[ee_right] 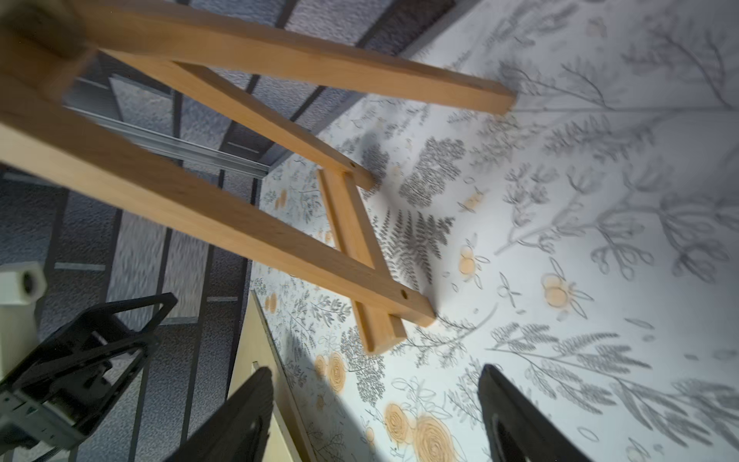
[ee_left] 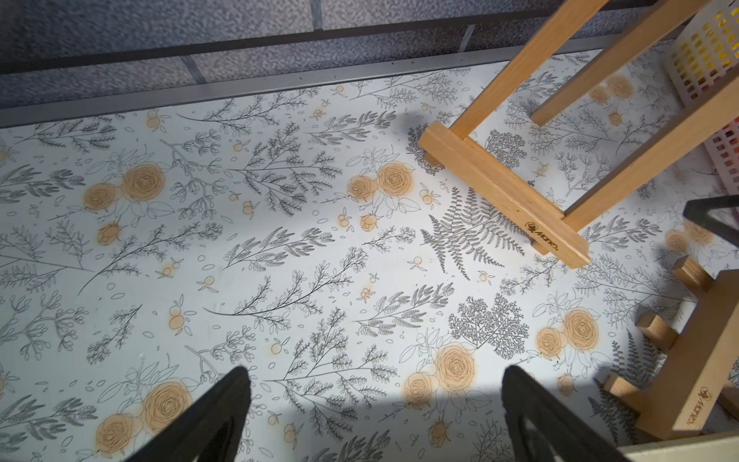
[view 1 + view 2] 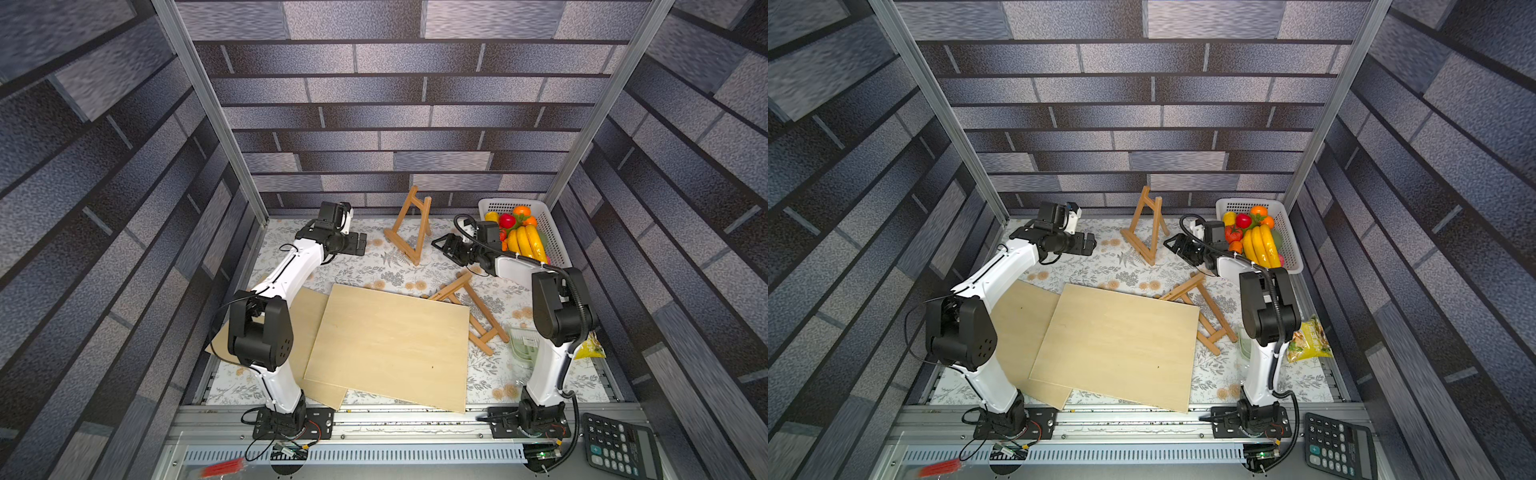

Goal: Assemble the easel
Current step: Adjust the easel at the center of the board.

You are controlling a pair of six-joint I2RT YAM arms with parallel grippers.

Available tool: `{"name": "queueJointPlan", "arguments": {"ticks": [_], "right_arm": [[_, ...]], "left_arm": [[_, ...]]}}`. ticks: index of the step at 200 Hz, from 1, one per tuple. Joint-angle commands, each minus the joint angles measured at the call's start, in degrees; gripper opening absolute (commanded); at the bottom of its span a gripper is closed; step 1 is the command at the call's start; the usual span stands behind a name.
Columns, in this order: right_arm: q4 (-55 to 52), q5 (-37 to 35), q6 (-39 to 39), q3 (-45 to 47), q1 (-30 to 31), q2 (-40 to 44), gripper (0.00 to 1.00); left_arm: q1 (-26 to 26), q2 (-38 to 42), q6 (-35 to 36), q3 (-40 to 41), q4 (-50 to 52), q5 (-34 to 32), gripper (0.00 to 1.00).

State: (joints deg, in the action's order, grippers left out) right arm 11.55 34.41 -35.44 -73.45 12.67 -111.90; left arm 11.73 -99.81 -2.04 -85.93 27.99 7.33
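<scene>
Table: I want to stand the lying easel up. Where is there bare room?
Bare: the table strip behind the boards, between left hand and standing easel. Crowded: right side, with flat easel, right hand, basket.

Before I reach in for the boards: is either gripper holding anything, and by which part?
Nothing is held. The left gripper is open over floral tablecloth; the right gripper is open beside the standing wooden easel, jaws empty.

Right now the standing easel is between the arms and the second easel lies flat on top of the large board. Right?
No: the second easel lies flat beside the large board, one end under its edge, not on top. Both top views show it.
</scene>
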Motion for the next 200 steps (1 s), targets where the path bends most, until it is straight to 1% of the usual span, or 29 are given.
{"name": "queueJointPlan", "arguments": {"ticks": [1,13,28,31,39,73,93,116,126,146,163,172,176,200], "right_arm": [[3.36,1.98,8.52,-4.08,3.03,-0.68,0.81],[0.56,-0.12,10.79,-7.18,3.67,-2.25,0.81],[0.66,-1.92,11.18,-9.75,3.64,-3.68,0.80],[0.73,-2.44,11.26,-10.18,3.68,-5.60,0.80],[1.17,-3.22,11.17,-11.39,3.68,-6.83,0.80],[1.54,-3.26,10.92,-15.50,4.19,-10.75,0.79],[1.44,-4.09,10.69,-16.17,4.47,-11.91,0.78],[3.09,-4.18,10.32,-16.27,4.45,-12.99,0.74],[3.16,-3.32,10.26,-17.04,4.47,-14.00,0.71],[5.06,-0.87,9.61,-18.11,4.54,-15.77,0.60],[6.99,0.72,9.10,-18.13,4.54,-16.65,0.57],[7.97,1.72,9.18,-18.05,4.69,-16.92,0.53],[8.25,2.16,9.23,-18.04,4.69,-16.95,0.51],[8.72,4.63,9.69,-17.42,4.96,-17.15,0.26]], "left_arm": [[-1.40,3.13,-1.62,1.51,1.71,3.09,1.00],[-1.80,3.27,-1.87,1.77,1.74,3.95,1.00],[-2.22,3.35,-2.00,1.82,1.79,4.87,1.00],[-2.33,3.36,-2.00,1.82,1.80,5.00,1.00],[-2.49,3.31,-1.92,1.73,1.88,5.30,1.00],[-3.74,3.47,-1.56,2.04,2.68,6.62,1.00],[-4.72,3.90,-1.74,2.52,2.74,7.15,1.00],[-5.65,4.44,-2.53,3.39,2.25,7.61,1.00],[-5.75,4.49,-2.78,3.71,2.25,7.74,1.00],[-5.82,4.47,-2.96,4.27,2.31,7.70,1.00],[-5.71,4.57,-2.97,4.67,2.45,7.81,1.00],[-5.78,4.54,-2.83,4.72,2.56,7.74,1.00],[-5.76,4.49,-2.76,4.64,2.66,7.78,1.00],[-6.02,4.13,-2.37,4.28,3.19,7.83,1.00]]}}
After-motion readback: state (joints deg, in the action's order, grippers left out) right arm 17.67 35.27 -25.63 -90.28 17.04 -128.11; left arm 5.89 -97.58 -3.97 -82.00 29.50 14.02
